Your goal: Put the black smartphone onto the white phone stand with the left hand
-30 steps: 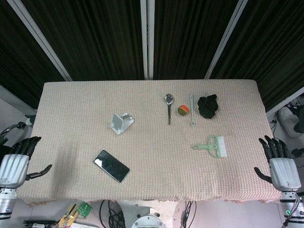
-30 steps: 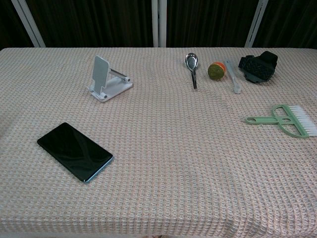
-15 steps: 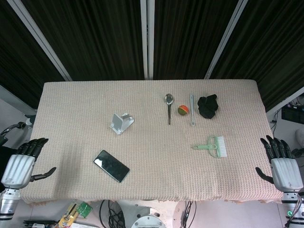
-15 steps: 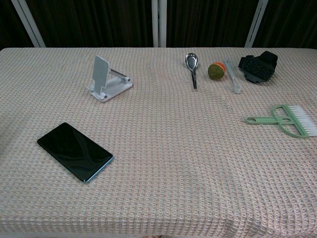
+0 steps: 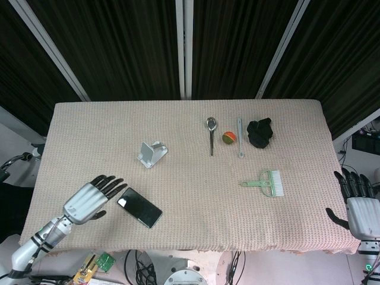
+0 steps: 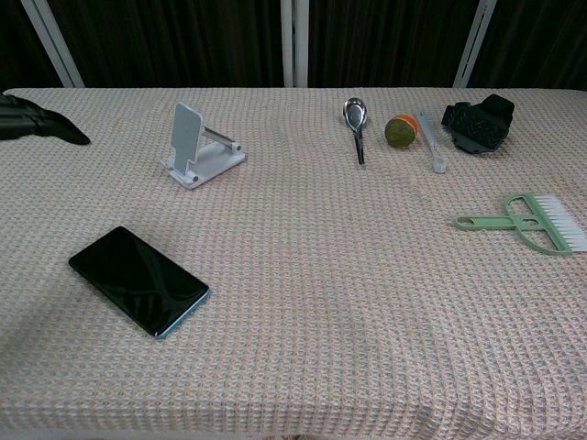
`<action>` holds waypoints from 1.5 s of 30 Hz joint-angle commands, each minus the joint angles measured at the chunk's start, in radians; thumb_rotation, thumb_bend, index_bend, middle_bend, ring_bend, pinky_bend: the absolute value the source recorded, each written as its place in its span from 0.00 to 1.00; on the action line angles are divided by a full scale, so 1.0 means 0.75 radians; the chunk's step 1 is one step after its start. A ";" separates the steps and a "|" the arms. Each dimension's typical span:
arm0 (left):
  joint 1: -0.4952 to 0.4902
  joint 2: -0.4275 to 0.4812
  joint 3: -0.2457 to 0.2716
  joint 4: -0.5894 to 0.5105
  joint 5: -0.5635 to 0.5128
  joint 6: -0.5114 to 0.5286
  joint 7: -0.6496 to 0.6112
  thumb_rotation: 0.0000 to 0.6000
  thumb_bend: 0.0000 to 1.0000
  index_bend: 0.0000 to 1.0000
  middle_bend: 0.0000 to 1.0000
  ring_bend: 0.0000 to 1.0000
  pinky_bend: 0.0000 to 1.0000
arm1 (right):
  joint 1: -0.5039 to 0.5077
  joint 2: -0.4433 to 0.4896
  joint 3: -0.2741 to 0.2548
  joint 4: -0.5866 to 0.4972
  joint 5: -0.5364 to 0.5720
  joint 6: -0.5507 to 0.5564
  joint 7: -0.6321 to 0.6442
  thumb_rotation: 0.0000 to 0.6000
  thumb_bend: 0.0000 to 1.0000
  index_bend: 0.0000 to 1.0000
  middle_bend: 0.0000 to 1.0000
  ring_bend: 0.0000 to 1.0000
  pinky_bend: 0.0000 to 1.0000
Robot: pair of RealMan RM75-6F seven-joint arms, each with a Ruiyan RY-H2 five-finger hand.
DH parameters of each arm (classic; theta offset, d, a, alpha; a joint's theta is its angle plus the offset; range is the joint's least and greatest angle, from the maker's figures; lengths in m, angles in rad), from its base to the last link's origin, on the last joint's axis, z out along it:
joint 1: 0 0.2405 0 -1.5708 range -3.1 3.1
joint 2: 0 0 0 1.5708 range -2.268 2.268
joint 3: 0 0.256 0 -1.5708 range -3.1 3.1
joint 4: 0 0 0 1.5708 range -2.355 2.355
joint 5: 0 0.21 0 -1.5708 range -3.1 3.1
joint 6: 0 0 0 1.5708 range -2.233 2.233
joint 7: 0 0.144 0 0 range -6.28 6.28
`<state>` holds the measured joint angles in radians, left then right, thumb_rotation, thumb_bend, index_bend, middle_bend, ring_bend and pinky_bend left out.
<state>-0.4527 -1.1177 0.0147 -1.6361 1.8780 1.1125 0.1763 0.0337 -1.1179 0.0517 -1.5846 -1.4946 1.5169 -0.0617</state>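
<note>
My left hand [image 5: 92, 199] hovers empty, fingers spread, just at nine o'clock of the black smartphone [image 5: 139, 207] lying flat on the cloth. I should lower slowly and pinch its long edges — the white phone stand [image 5: 151, 154] waits at twelve o'clock.

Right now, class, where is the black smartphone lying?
In the head view, the black smartphone lies flat on the table's near-left part, just right of the left hand, nearer than the white phone stand.
</note>
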 commanded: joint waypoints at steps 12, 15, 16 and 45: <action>-0.220 -0.242 0.005 0.032 -0.130 -0.347 0.065 1.00 0.15 0.11 0.05 0.12 0.24 | -0.027 0.015 0.009 0.032 0.021 0.022 0.051 1.00 0.14 0.00 0.00 0.00 0.00; -0.239 -0.266 0.003 0.034 -0.177 -0.388 0.077 1.00 0.15 0.11 0.05 0.12 0.24 | -0.023 0.015 0.009 0.027 0.018 0.016 0.047 1.00 0.14 0.00 0.00 0.00 0.00; -0.245 -0.273 0.000 0.040 -0.192 -0.399 0.084 1.00 0.14 0.11 0.05 0.12 0.24 | -0.023 0.014 0.009 0.025 0.016 0.017 0.046 1.00 0.14 0.00 0.00 0.00 0.00; -0.302 -0.391 -0.009 0.000 -0.527 -0.467 0.200 1.00 0.14 0.16 0.06 0.11 0.24 | -0.036 0.003 0.019 0.078 0.015 0.033 0.087 1.00 0.14 0.00 0.00 0.00 0.00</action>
<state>-0.6791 -1.4102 0.0081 -1.6363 1.4830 0.7619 0.3256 0.0071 -1.1162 0.0658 -1.5261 -1.4838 1.5419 0.0032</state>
